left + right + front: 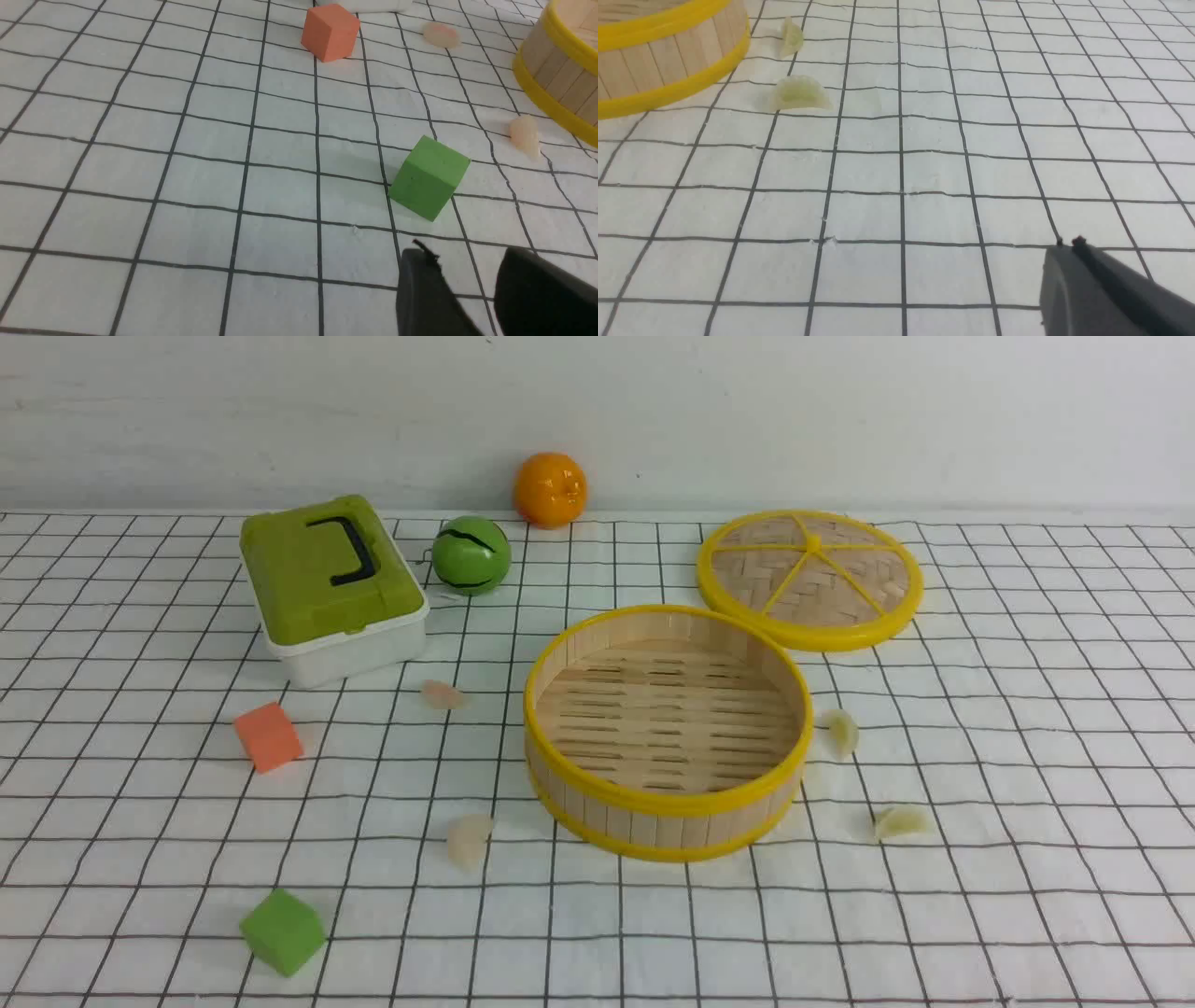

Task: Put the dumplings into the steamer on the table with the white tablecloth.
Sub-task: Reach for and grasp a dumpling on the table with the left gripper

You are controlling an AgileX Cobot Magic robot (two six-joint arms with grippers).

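Bamboo steamer (666, 803) is sitting empty on the surface (1027, 915), with the dumplings (467, 840) lying either side, probably so each arm can serve its own. Left hand (462, 254) is hovering narrowly parted, a whitish dumpling (524, 134) ahead past the green cube (429, 177). Right hand (1069, 242) is hovering closed, a pale green dumpling (798, 93) well ahead.

Black left claw (467, 268), dark grey tapered right claw (1069, 247)

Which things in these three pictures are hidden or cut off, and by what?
- Front view: contents of the box, hidden by its closed green lid.
- Left wrist view: steamer interior, cut off by the picture edge.
- Right wrist view: right gripper, mostly cut off by the bottom edge.
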